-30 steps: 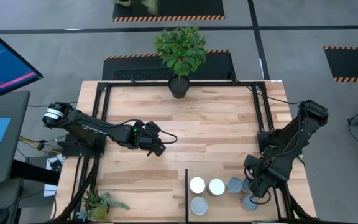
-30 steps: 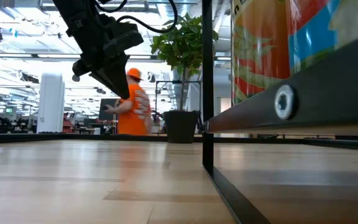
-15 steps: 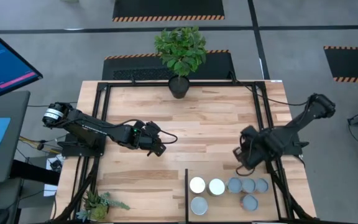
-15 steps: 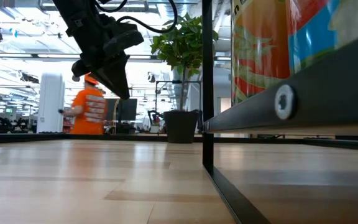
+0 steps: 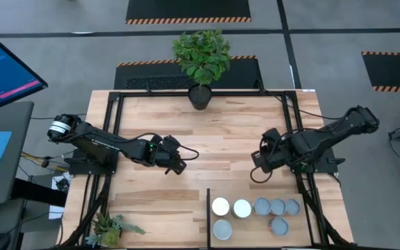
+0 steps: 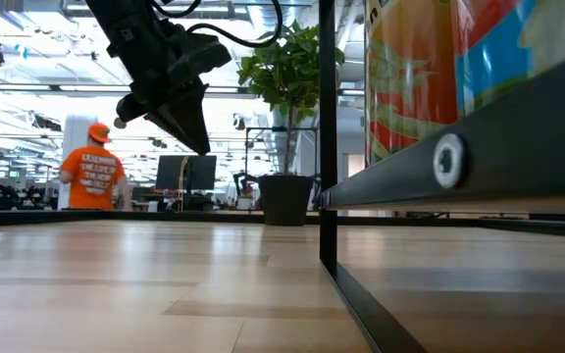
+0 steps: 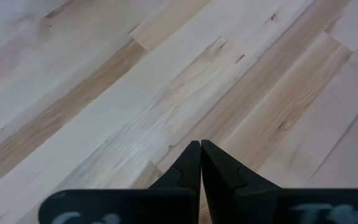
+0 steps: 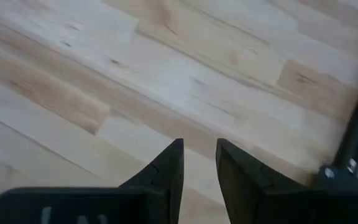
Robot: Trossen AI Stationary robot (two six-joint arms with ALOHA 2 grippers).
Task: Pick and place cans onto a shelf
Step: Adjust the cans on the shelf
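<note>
Several cans stand upright on their bases on the shelf (image 5: 250, 232) at the table's near right corner, among them two white-topped ones (image 5: 220, 206) and grey-topped ones (image 5: 278, 207). In the low view two cans show close up, one with an orange label, the other with a red and blue one. My right gripper (image 5: 257, 165) hangs open and empty over bare tabletop, beyond the cans toward the far edge; its wrist view (image 8: 199, 144) shows only wood between the fingers. My left gripper (image 5: 176, 162) is shut above the table's middle left (image 7: 200, 144).
A black plant pot (image 5: 200, 96) stands at the far edge and a small plant (image 5: 110, 228) at the near left corner. Black frame bars (image 5: 208, 215) edge the shelf; one post (image 6: 328, 147) rises in the low view. A person in orange (image 6: 91, 176) walks beyond the table.
My right gripper has left the near-right can on the shelf, risen and swung toward the far edge and the table's middle, turning as it went. That can stays standing on the shelf. The person in orange has walked leftward in the low view.
</note>
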